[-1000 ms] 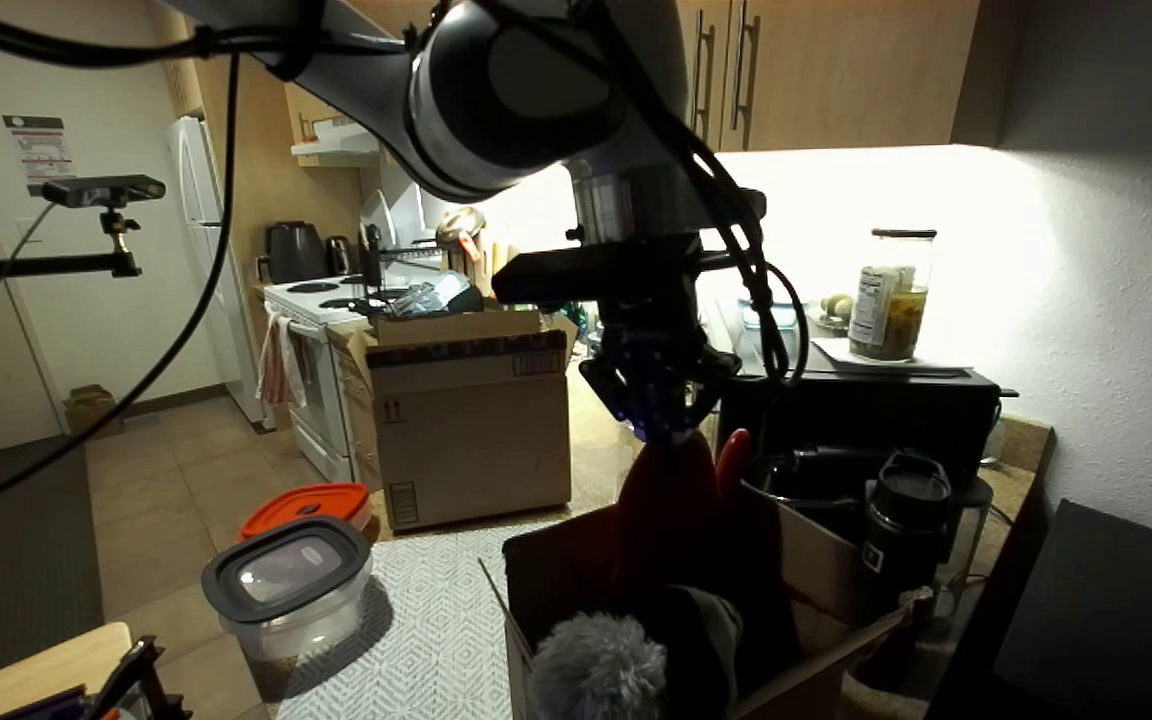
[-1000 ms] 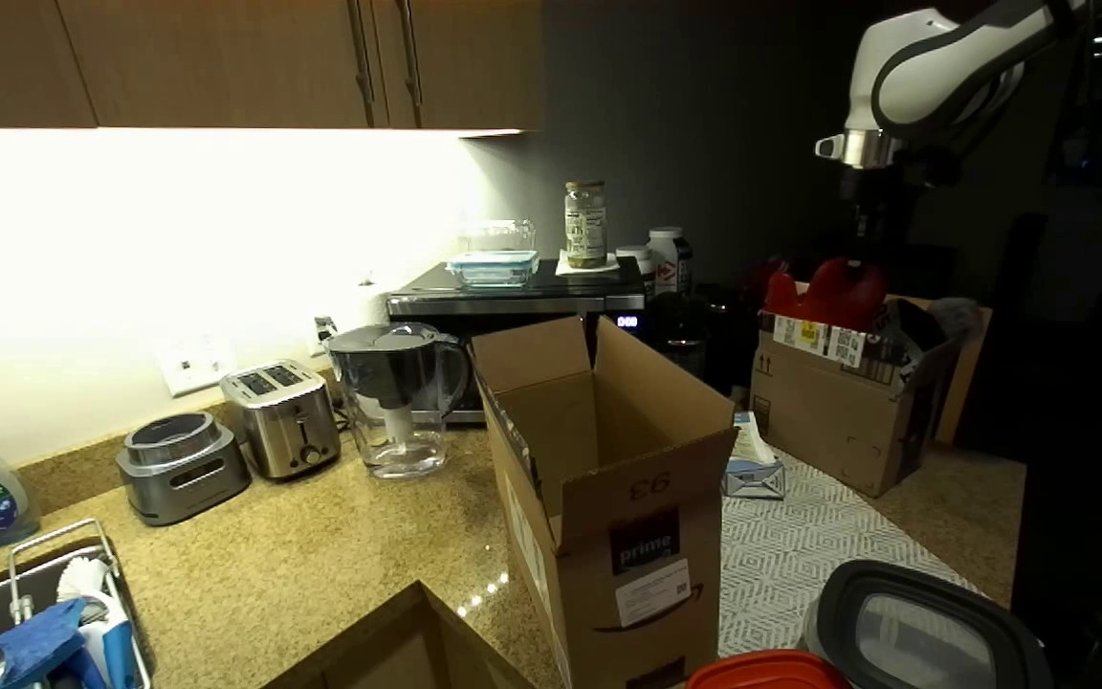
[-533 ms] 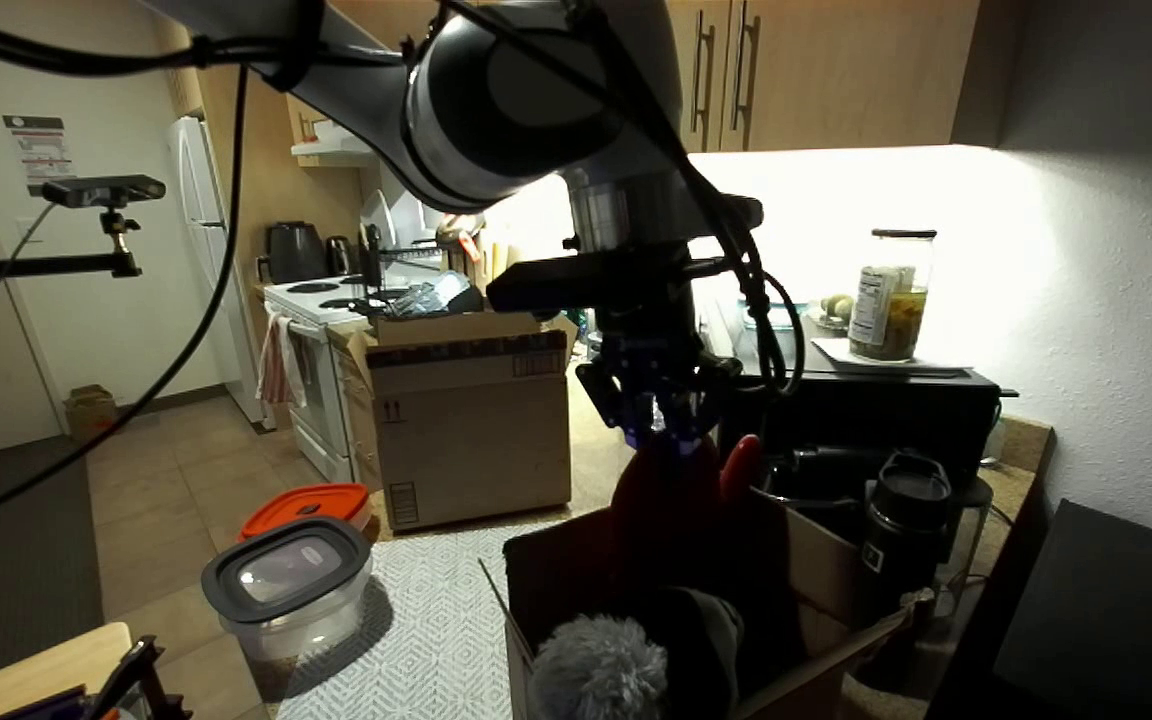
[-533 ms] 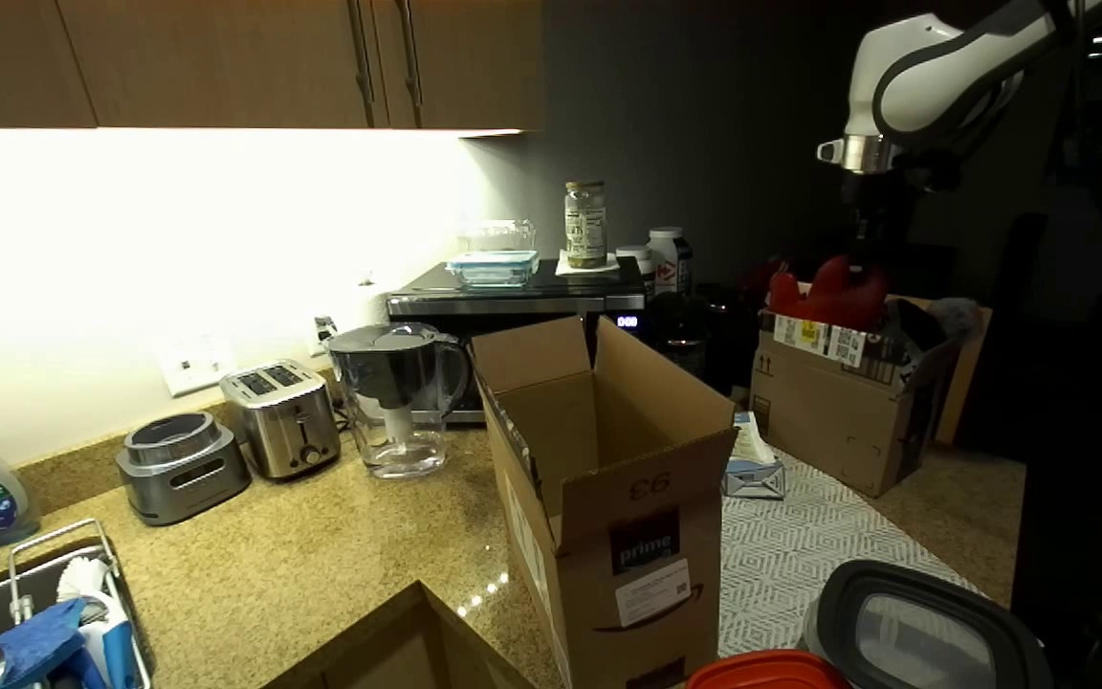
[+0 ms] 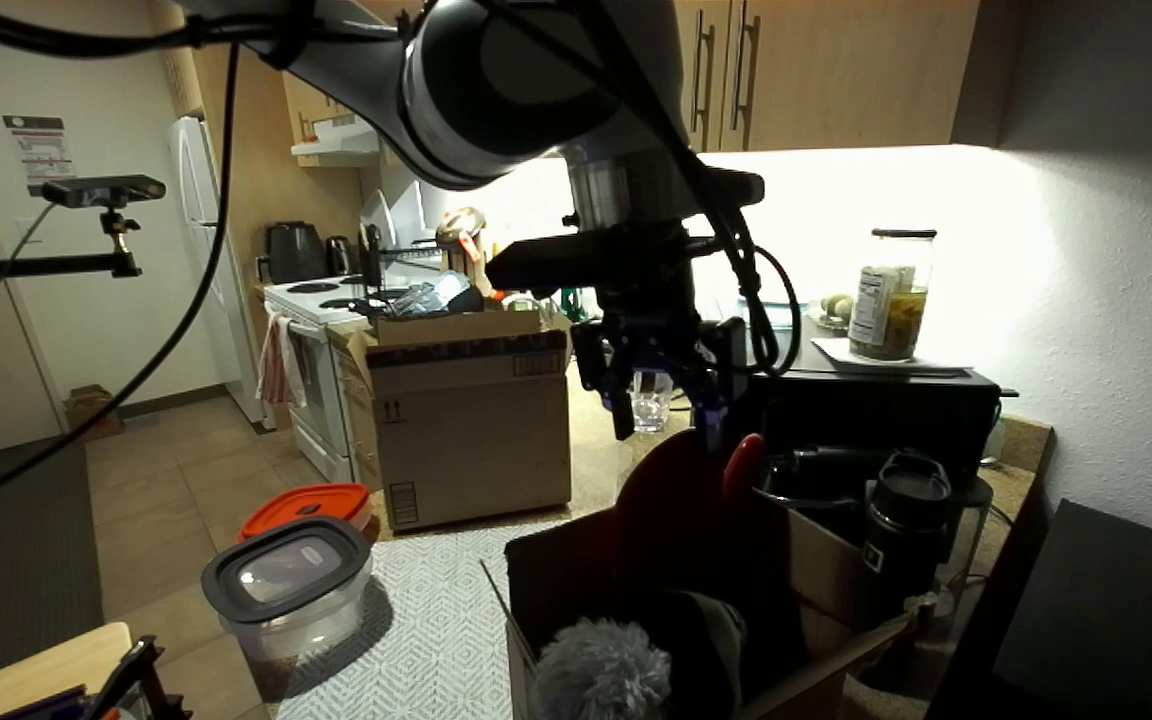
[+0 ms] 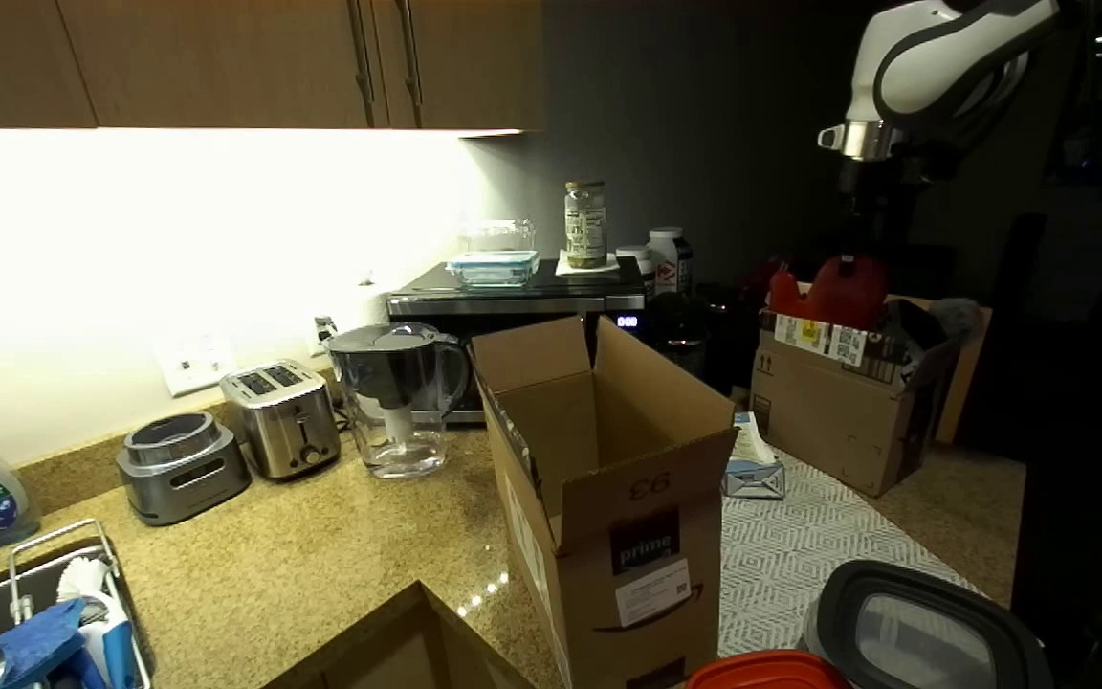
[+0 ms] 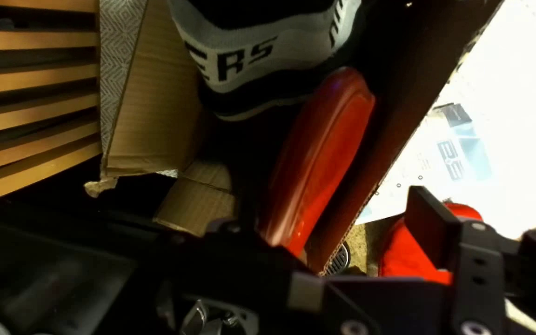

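A red, glossy mitt-shaped thing (image 5: 671, 495) stands upright in an open cardboard box (image 6: 819, 407), its rounded top and thumb above the rim. My gripper (image 5: 667, 430) is just over it with fingers spread apart and nothing held. One fingertip overlaps the mitt's top edge in that exterior view; whether they touch I cannot tell. In the wrist view, the mitt (image 7: 324, 167) and a box wall lie between the finger (image 7: 431, 223) on the right and the dark, partly hidden one on the left. A knit hat (image 7: 249, 60) with grey pompom (image 5: 601, 670) shares the box.
Another open cardboard box (image 6: 647, 517) stands on the counter, near lidded plastic containers (image 5: 286, 570). A black coffee maker (image 5: 906, 510) and a microwave (image 6: 513, 304) bearing a jar (image 6: 585, 225) are close by. Bright red material (image 7: 407, 251) shows outside the box wall.
The fingers, together at the mitt's top a second ago, have opened wide. The arm dipped a little, then rose. The mitt stays in the box, its top slightly shifted.
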